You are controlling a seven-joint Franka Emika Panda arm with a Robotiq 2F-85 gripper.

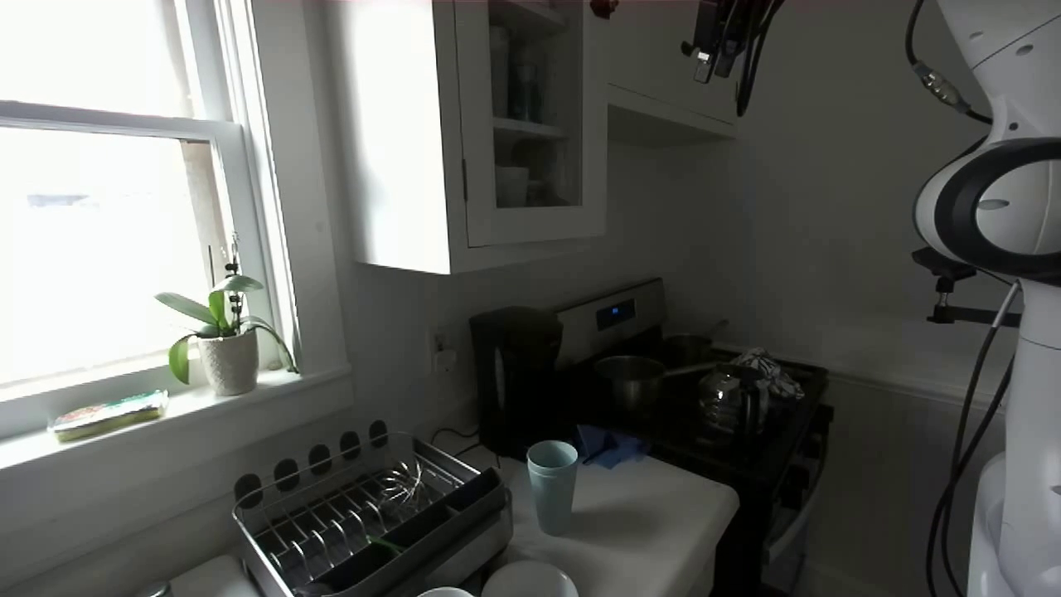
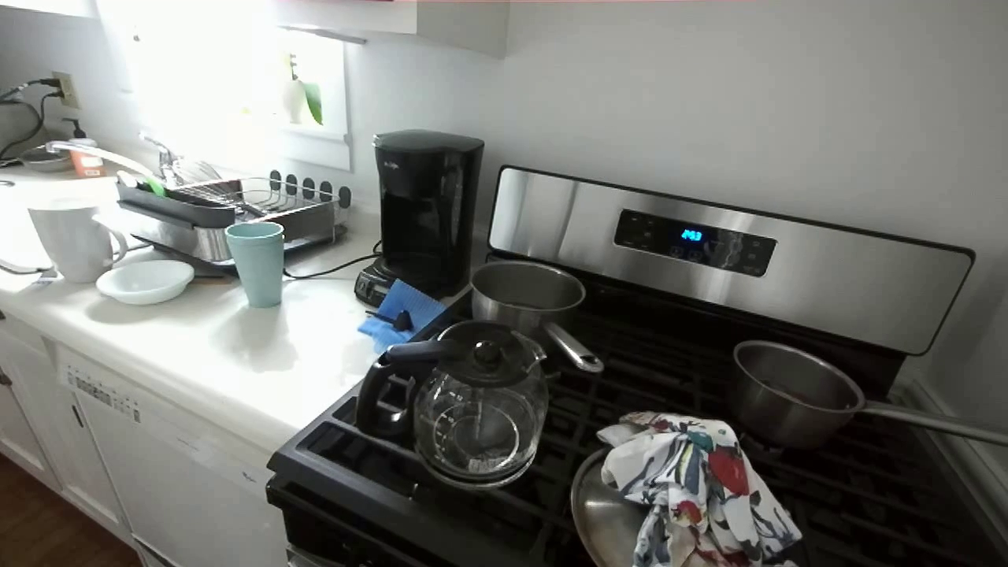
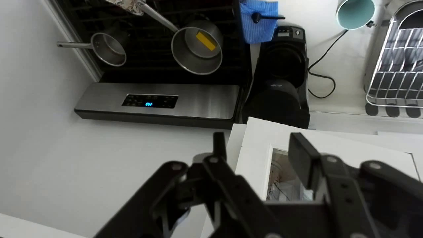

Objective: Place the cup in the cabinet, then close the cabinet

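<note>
Pale cup (image 1: 511, 186) is seen inside white cabinet (image 1: 402, 149), low down behind glass door (image 1: 530, 226). Fingers (image 3: 303, 162) of end effector (image 3: 257, 148) are spread apart near door. Blue-green cup (image 1: 553, 489) is set on surface (image 1: 646, 510).

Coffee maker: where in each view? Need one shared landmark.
In an exterior view: coffee maker just below center.
In an exterior view: coffee maker left of center, mostly upper half.
Wrist view: coffee maker right of center, mostly upper half.
Shared landmark: blue cloth beside it.
</note>
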